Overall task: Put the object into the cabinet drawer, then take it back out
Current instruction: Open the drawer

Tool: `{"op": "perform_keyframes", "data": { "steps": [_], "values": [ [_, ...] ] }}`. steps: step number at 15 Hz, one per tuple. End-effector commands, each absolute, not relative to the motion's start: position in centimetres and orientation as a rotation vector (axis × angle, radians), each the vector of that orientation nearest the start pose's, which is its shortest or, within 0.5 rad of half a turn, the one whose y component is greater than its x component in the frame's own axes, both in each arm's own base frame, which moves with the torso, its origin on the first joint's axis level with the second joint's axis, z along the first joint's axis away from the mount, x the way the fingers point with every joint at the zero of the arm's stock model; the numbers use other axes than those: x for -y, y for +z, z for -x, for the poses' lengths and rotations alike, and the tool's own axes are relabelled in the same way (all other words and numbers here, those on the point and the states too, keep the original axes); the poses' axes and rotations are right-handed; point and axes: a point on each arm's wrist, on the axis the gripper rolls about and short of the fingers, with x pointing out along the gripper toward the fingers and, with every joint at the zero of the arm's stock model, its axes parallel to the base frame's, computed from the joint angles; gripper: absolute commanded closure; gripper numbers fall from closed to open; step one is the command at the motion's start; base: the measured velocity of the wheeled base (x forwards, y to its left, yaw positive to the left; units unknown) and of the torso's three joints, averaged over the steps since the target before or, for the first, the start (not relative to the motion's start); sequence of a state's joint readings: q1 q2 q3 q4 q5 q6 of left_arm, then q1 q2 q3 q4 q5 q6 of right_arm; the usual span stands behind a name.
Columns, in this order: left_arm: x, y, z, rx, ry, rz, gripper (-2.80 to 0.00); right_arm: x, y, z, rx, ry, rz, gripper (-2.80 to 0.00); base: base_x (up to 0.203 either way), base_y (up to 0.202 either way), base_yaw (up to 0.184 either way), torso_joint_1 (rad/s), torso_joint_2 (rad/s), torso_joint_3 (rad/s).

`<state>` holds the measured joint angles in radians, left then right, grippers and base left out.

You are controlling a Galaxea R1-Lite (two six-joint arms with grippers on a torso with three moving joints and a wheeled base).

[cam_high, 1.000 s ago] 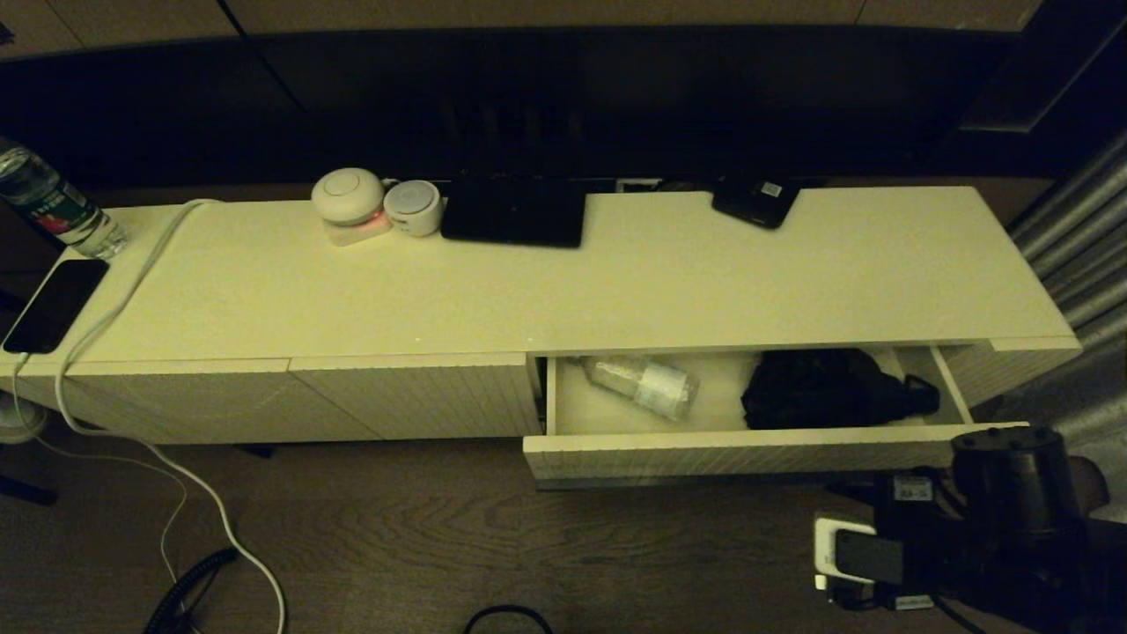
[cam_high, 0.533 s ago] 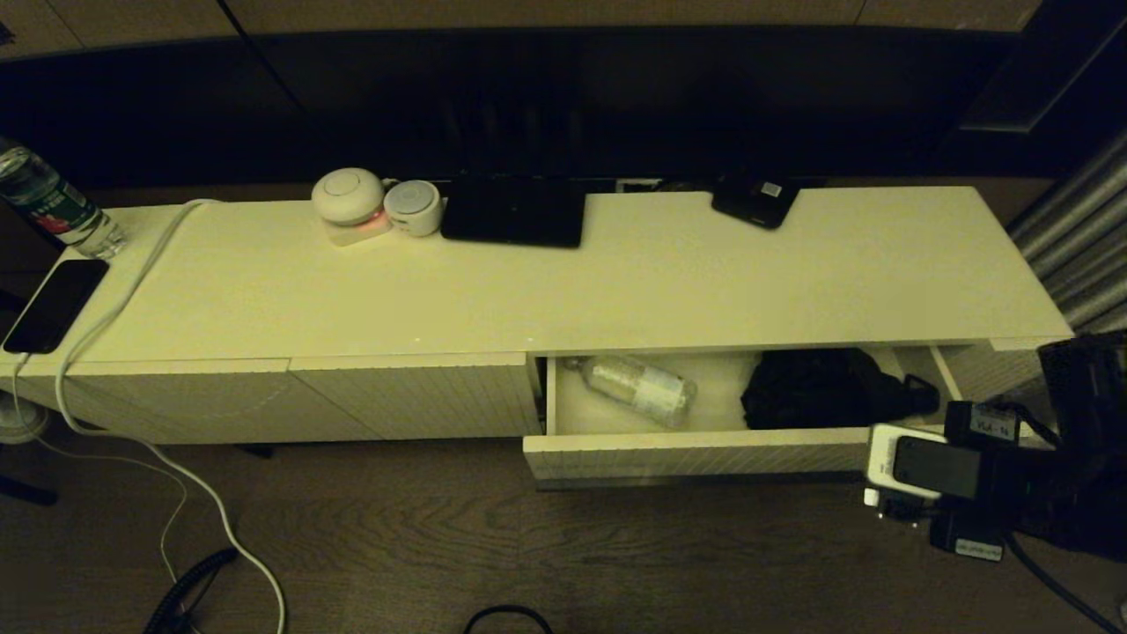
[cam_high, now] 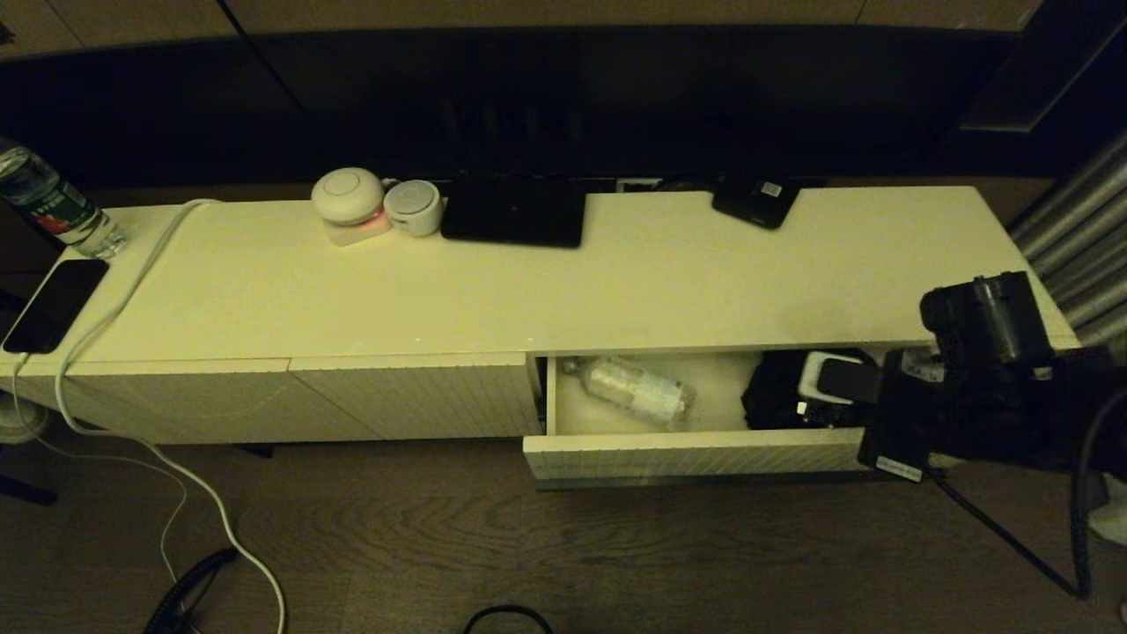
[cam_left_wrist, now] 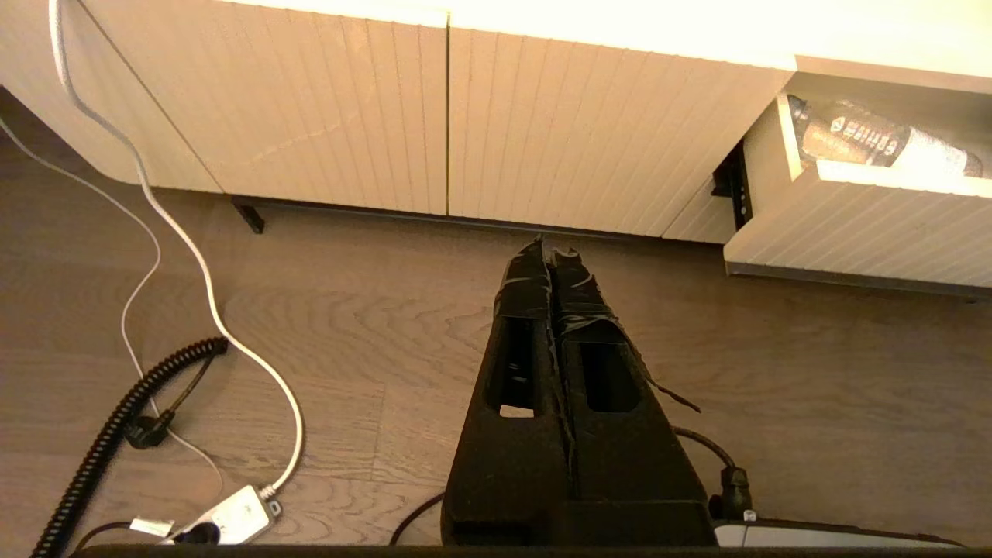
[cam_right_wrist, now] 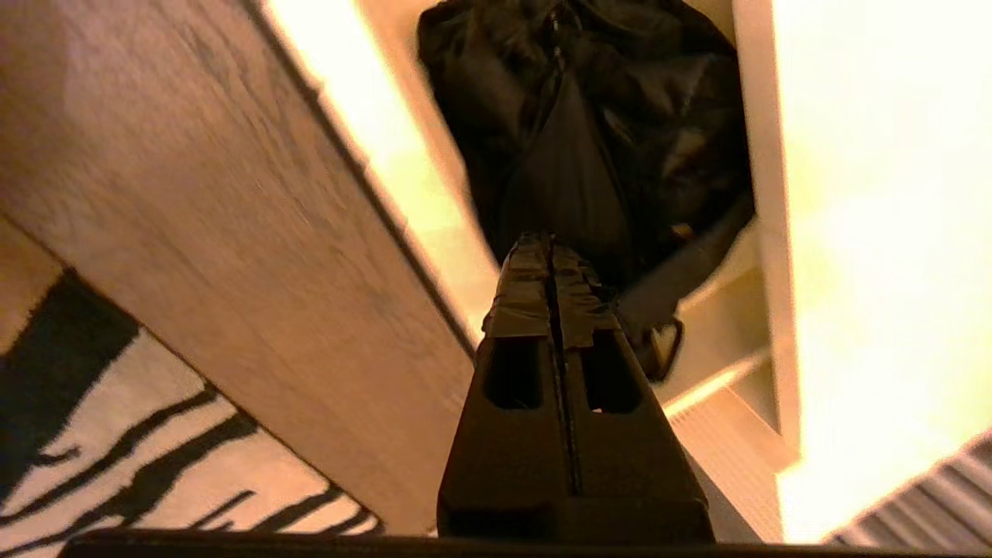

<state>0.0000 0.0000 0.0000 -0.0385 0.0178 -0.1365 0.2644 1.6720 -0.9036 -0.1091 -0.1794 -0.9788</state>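
Note:
The cabinet drawer (cam_high: 696,453) stands pulled out at the right of the cabinet (cam_high: 616,282). In it lie a clear plastic bottle (cam_high: 634,387) on its side at the left and a crumpled black bag (cam_high: 775,387) at the right. My right arm (cam_high: 977,387) reaches in over the drawer's right end. The right gripper (cam_right_wrist: 552,244) is shut with nothing between its fingers, and its tips are over the black bag (cam_right_wrist: 589,116); whether they touch it I cannot tell. My left gripper (cam_left_wrist: 549,249) hangs shut and empty above the floor in front of the ribbed panels.
On the cabinet top are a phone (cam_high: 55,304), a water bottle (cam_high: 53,207), a white cable (cam_high: 114,308), two round white devices (cam_high: 348,198), a black tablet (cam_high: 515,211) and a small black box (cam_high: 755,202). A power strip (cam_left_wrist: 232,515) and a coiled cord (cam_left_wrist: 116,434) lie on the floor.
My right arm has risen from low in front of the drawer's right end and swung left over the drawer, above the black bag. The left arm has not moved.

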Motion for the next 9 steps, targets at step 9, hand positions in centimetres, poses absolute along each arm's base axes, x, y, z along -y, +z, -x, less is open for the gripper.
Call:
{"op": "perform_keyframes", "data": {
  "steps": [9],
  "values": [
    [0.0,7.9,2.3,0.041,0.016,0.138,0.00,-8.4,13.6,-32.2,-0.644,0.401,1.006,0.00,0.000,0.000,0.000,0.000,0.00,0.000]
  ]
}}
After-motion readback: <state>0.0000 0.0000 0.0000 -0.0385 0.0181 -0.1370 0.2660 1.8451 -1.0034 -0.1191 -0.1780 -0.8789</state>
